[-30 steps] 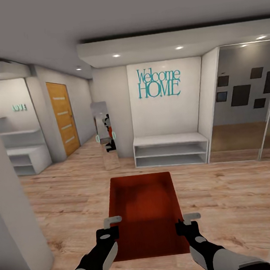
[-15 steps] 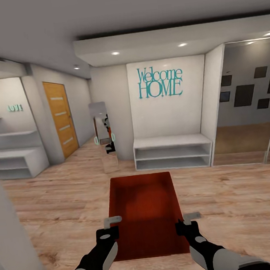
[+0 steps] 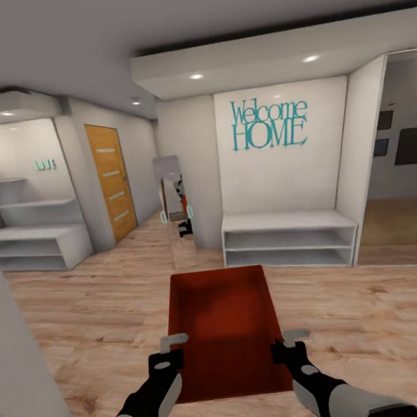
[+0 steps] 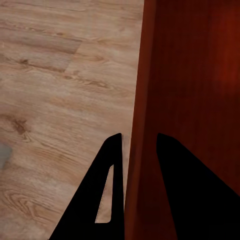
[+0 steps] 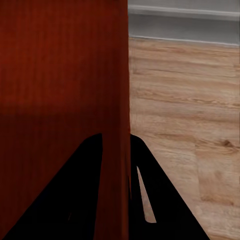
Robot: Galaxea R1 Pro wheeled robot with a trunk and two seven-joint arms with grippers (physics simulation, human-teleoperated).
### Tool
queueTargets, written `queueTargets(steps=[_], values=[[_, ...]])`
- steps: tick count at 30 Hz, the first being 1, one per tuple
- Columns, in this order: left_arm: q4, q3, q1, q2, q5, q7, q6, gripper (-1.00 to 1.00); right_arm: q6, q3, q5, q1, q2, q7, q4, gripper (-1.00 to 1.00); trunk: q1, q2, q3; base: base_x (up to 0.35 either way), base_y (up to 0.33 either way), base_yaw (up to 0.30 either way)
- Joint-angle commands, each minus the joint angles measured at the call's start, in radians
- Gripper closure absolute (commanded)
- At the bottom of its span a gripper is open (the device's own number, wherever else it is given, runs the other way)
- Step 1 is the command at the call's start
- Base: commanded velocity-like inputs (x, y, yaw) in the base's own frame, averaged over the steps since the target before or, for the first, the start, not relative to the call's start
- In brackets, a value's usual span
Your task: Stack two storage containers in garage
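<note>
We carry the red-orange open-topped rectangular storage container [image 3: 224, 329] over light wood planks, left gripper [image 3: 173, 345] and right gripper [image 3: 293, 339] each pinching a thin side wall, which seems stiff, light, perhaps slippery.

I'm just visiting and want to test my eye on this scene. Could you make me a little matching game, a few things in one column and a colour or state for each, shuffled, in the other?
Things:
1. storage container
2. door
3. wall lettering
4. bench shelf

Colours or states:
A. teal
B. white, low against the wall
C. red-orange, gripped at both side walls
D. orange-brown wood, shut

Pairs: 1-C, 2-D, 3-A, 4-B. The left gripper and right gripper each clamp one wall of the container.
</note>
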Motion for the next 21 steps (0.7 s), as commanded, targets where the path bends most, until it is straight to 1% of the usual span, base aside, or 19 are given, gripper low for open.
queueTargets(steps=[1, 18, 21], values=[[-0.010, 0.000, -0.001, 0.000, -0.003, 0.008, 0.004, 1.00, -0.001, -0.004, 0.006, 0.000, 0.004, 0.002, 0.003, 1.00, 0.001, -0.001, -0.002, 0.321, 0.000, 0.268], [-0.009, 0.000, -0.001, 0.000, -0.003, 0.008, 0.004, 1.00, -0.001, -0.004, 0.007, 0.000, 0.004, 0.002, 0.003, 1.00, 0.001, -0.001, -0.002, 0.321, 0.000, 0.268], [-0.010, 0.000, -0.001, 0.000, -0.003, 0.008, 0.004, 1.00, -0.001, -0.004, 0.007, 0.000, 0.004, 0.003, 0.003, 1.00, 0.001, -0.001, -0.002, 0.321, 0.000, 0.126]])
